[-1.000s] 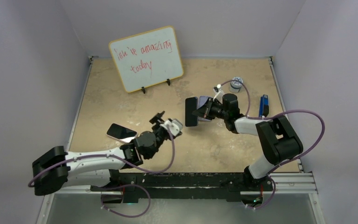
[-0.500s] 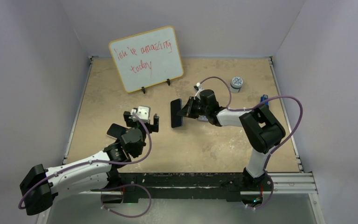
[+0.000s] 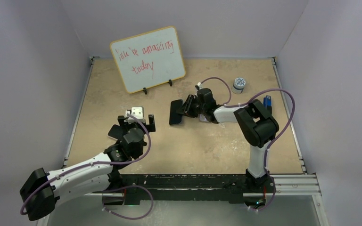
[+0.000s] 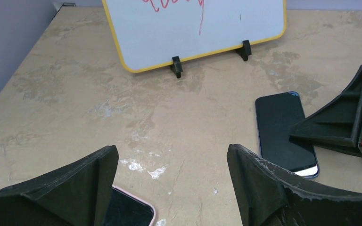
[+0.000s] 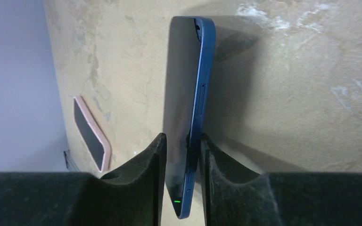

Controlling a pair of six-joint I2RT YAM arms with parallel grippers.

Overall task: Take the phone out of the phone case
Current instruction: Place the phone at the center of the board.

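My right gripper [image 3: 188,107] is opening around the near end of a dark blue phone [image 3: 176,113], which lies low on the table with its far end touching the surface. In the right wrist view the phone [image 5: 188,94] is edge-on between my fingers [image 5: 183,139]. In the left wrist view it [image 4: 283,129] looks almost flat, screen up. A pink-rimmed case [image 3: 115,131] with a dark face lies at the left, partly under my left gripper [image 3: 137,123]. It also shows in the right wrist view [image 5: 92,134] and the left wrist view [image 4: 129,212]. The left gripper [image 4: 172,188] is open and empty above the case's corner.
A yellow-framed whiteboard [image 3: 148,59] stands at the back left on two black feet. A small round tin [image 3: 239,84] and a blue object [image 3: 267,100] sit at the back right. Grey walls close in the table on three sides.
My right gripper has carried the blue phone leftward and lowered it to the table. My left gripper has swung left, over the pink case.
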